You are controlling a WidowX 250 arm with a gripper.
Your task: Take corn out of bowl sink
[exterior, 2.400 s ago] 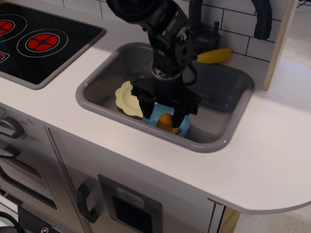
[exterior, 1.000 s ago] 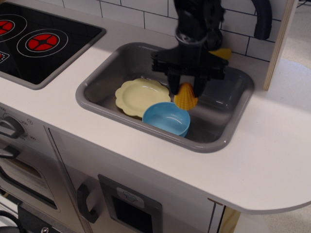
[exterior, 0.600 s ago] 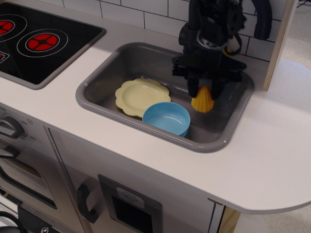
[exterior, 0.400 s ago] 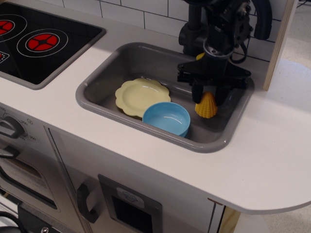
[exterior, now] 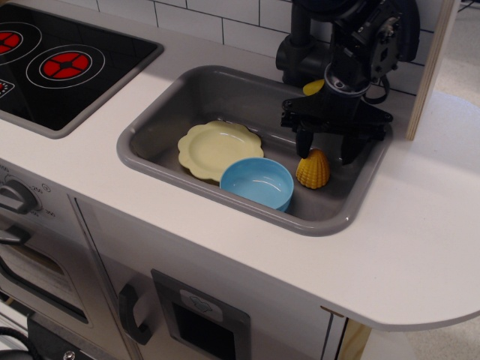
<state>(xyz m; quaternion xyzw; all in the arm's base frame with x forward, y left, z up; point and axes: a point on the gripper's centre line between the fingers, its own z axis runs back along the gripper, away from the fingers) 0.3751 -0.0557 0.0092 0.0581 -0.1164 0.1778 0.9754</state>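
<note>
The yellow-orange bumpy corn (exterior: pixel 313 169) stands on the floor of the grey sink (exterior: pixel 150 124), to the right of the light blue bowl (exterior: pixel 257 182). The bowl is empty and sits at the sink's front edge. My gripper (exterior: pixel 327 151) hangs just above the corn with its jaws spread wider than the corn, open and not touching it. One black finger (exterior: pixel 303 144) is at the corn's upper left, the other further right.
A pale yellow scalloped plate (exterior: pixel 216 148) lies left of the bowl in the sink. A smooth yellow banana-like toy (exterior: pixel 313 87) peeks out behind the arm by the black faucet (exterior: pixel 300 52). A stove (exterior: pixel 64 64) is at far left; white countertop surrounds the sink.
The gripper lifted the corn out of the bowl, carried it right, set it on the sink floor, then opened and let it go.
</note>
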